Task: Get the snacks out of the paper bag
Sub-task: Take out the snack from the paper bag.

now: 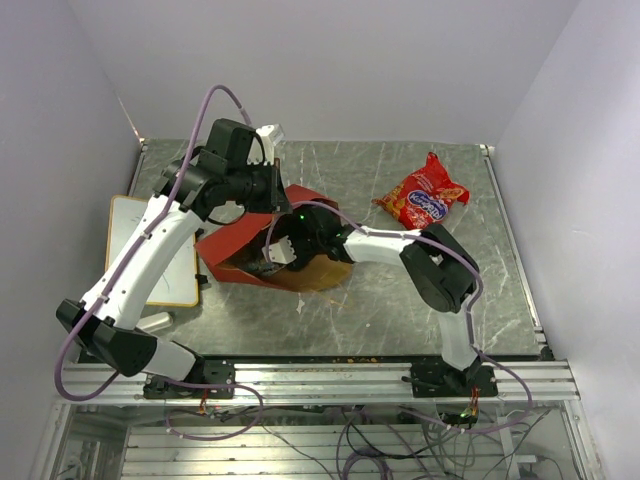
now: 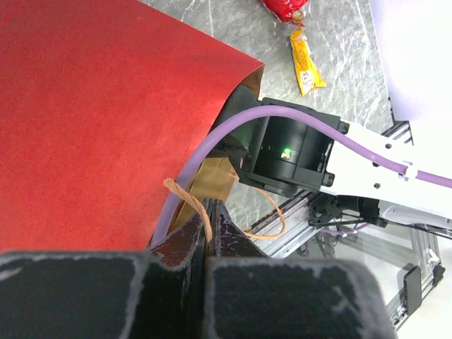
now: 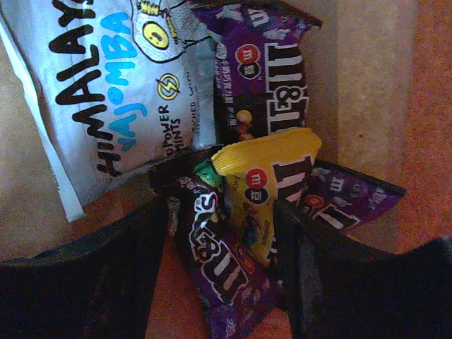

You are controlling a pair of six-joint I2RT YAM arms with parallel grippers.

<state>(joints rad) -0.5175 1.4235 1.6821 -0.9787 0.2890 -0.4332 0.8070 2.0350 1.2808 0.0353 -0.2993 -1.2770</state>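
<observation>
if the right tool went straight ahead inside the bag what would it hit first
Most likely the yellow candy packet, which sits between the right tool's open fingers, on top of purple packets in the paper bag. Depth is hard to judge, so a purple one might touch first.

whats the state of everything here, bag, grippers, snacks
paper bag: on its side, mouth open
left gripper: shut on the bag's cord handle
right gripper: open, inside the bag
red chip bag: out, on the table
yellow-orange packet: out, on the table
yellow M&M's packet: in the bag, between the open jaws
purple M&M's packets: in the bag
Himalaya mints packet: in the bag
</observation>
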